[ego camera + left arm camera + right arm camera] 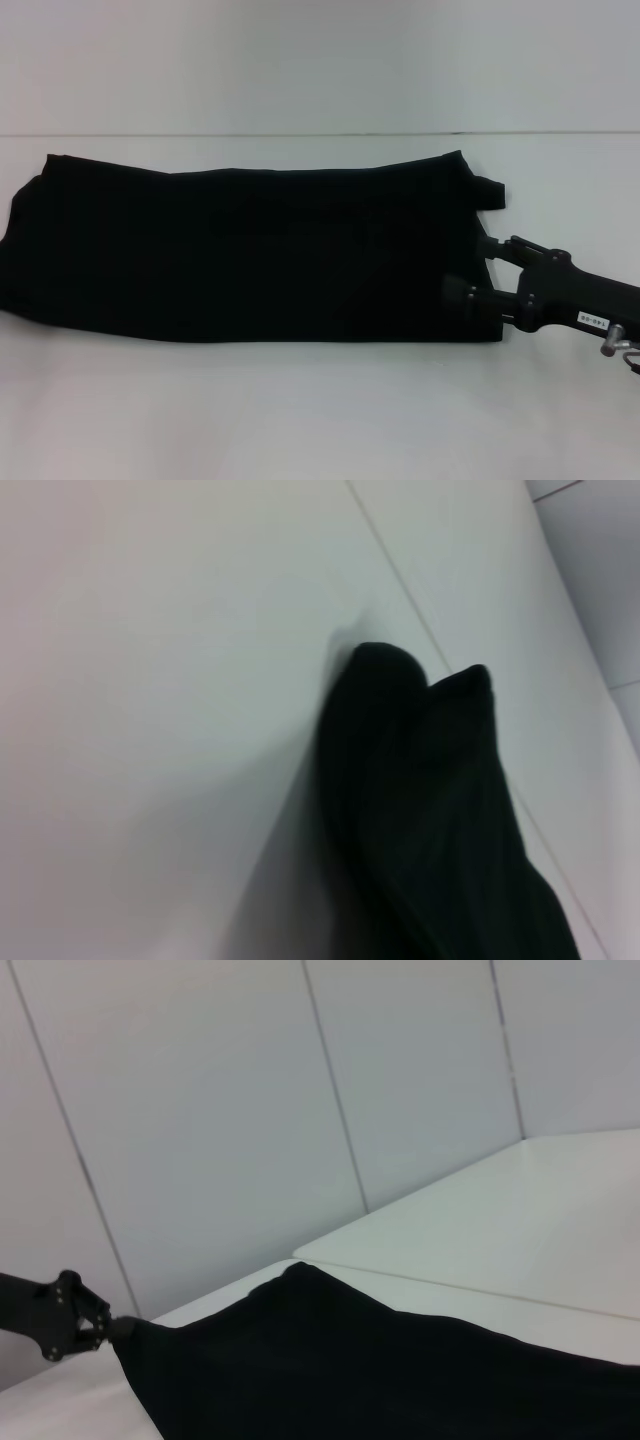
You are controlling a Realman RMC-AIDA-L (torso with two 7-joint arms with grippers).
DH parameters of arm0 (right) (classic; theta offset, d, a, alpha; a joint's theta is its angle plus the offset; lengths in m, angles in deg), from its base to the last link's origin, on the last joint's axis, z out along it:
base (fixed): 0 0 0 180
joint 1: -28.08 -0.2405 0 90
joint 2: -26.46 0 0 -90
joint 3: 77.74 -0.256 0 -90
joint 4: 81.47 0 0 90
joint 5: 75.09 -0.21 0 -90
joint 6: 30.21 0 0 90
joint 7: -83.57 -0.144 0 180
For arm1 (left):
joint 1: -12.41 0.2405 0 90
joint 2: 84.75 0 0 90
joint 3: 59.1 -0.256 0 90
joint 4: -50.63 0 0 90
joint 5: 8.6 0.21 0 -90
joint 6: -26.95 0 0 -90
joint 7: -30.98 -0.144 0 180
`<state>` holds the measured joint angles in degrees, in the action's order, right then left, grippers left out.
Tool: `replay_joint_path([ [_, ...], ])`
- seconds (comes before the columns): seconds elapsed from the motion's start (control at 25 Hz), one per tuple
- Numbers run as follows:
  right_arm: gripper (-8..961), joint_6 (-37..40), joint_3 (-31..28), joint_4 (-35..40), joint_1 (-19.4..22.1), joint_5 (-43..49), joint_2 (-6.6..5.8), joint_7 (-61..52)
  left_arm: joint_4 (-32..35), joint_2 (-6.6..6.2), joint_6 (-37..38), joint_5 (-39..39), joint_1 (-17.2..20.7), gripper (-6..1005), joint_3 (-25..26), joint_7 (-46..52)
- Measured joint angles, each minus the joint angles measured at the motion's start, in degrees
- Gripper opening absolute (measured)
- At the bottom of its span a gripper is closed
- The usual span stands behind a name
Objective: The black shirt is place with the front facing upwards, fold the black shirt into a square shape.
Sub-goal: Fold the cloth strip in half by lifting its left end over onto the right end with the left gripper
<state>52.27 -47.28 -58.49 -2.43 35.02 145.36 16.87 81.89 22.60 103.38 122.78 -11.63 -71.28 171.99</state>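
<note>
The black shirt [250, 250] lies on the white table as a long flat band running left to right, with no lettering showing. At its right end a small flap [490, 193] sticks out. My right gripper [472, 268] reaches in low from the right, open, its two fingers spread over the shirt's right edge. In the right wrist view the shirt [380, 1370] fills the lower part, and a black finger linkage [70, 1318] touches its edge. The left wrist view shows only a rounded end of the shirt [420, 780] on the table. My left gripper holds the shirt's left end.
The white table [300, 410] extends in front of the shirt and to its right. A pale wall [320, 60] stands behind the table's back edge, well beyond the shirt.
</note>
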Motion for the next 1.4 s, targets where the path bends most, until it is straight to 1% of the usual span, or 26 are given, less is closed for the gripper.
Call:
replay_joint_path([
  [0.08, 936, -0.08, -0.45, -0.02, 0.4, -0.01, -0.01, -0.01, 0.02, 0.03, 0.15, -0.53, -0.79, 26, 0.22, -0.08],
  [0.2, 937, -0.43, -1.73, -0.06, 1.22, 0.0, -0.02, -0.01, 0.03, 0.15, 1.84, -3.33, -2.81, 29, 0.37, -0.49],
  [0.32, 937, -0.79, -3.64, -0.1, 2.44, 0.02, -0.13, -0.01, 0.07, 0.33, 5.18, -6.95, -6.32, 32, 0.09, -1.37],
  [0.36, 936, -0.83, -4.21, -0.11, 2.83, 0.05, -0.15, 0.0, 0.12, 0.59, 6.82, -8.06, -9.14, 33, -0.18, -1.64],
  [0.44, 936, -0.88, -5.1, -0.12, 3.68, 0.07, -0.22, -0.01, 0.13, 1.57, 8.41, -8.59, -15.01, 35, -1.5, -1.88],
  [0.48, 936, -0.95, -5.53, -0.12, 4.15, 0.08, -0.24, -0.01, 0.14, 1.95, 8.42, -8.62, -16.64, 35, -2.22, -1.94],
  [0.6, 935, -0.97, -6.58, -0.05, 5.36, 0.1, -0.26, -0.01, 0.12, 4.36, 7.42, -8.67, -24.52, 38, -7.02, -2.12],
  [0.68, 935, -1.01, -7.11, 0.01, 6.03, 0.11, -0.28, -0.01, 0.01, 6.47, 5.5, -8.69, -29.04, 40, -11.46, -2.2],
  [0.76, 935, -1.0, -7.35, -0.02, 6.61, 0.12, -0.32, -0.01, -0.05, 9.09, 3.72, -8.69, -32.43, 42, -16.44, -2.23],
  [0.8, 935, -0.98, -7.37, -0.05, 6.83, 0.14, -0.32, 0.0, -0.03, 10.77, 2.62, -8.67, -33.58, 43, -19.11, -2.23],
  [0.84, 935, -0.97, -7.38, -0.07, 7.09, 0.21, -0.34, 0.0, -0.02, 12.63, 1.54, -8.66, -34.31, 44, -21.68, -2.23],
  [0.88, 936, -0.95, -7.38, -0.09, 7.28, 0.3, -0.34, -0.01, -0.01, 13.6, 0.69, -8.69, -34.41, 45, -22.73, -2.29],
  [0.92, 936, -0.95, -7.36, -0.11, 7.41, 0.37, -0.34, 0.0, -0.3, 15.21, -0.82, -8.77, -34.29, 46, -24.52, -2.51],
  [0.96, 936, -0.98, -7.29, -0.11, 7.52, 0.42, -0.34, 0.0, -1.22, 16.29, -2.46, -9.07, -33.85, 47, -25.88, -2.95],
  [1.0, 936, -1.02, -7.0, -0.17, 7.62, 0.44, -0.14, -0.01, -2.93, 16.64, -3.97, -10.06, -33.59, 48, -26.85, -3.84],
  [1.04, 936, -1.02, -7.0, -0.17, 7.62, 0.44, -0.14, -0.01, -6.11, 17.01, -6.05, -11.47, -33.15, 49, -28.11, -5.39],
  [1.08, 936, -1.06, -6.87, -0.3, 7.64, 0.47, -0.04, 0.0, -9.58, 16.87, -7.73, -13.25, -32.93, 49, -28.91, -7.22],
  [1.16, 936, -1.46, -6.8, -0.7, 7.61, 0.78, 0.05, 0.02, -14.04, 16.72, -10.17, -15.41, -32.23, 51, -29.42, -9.85],
  [1.28, 935, -3.44, -6.77, -1.08, 7.09, 1.38, 0.3, 0.1, -14.87, 16.97, -11.43, -15.68, -30.7, 54, -29.56, -10.89],
  [1.4, 935, -6.83, -6.88, -1.57, 5.82, 1.31, 0.54, 0.22, -14.71, 16.85, -11.12, -16.01, -30.14, 57, -29.5, -11.13],
])
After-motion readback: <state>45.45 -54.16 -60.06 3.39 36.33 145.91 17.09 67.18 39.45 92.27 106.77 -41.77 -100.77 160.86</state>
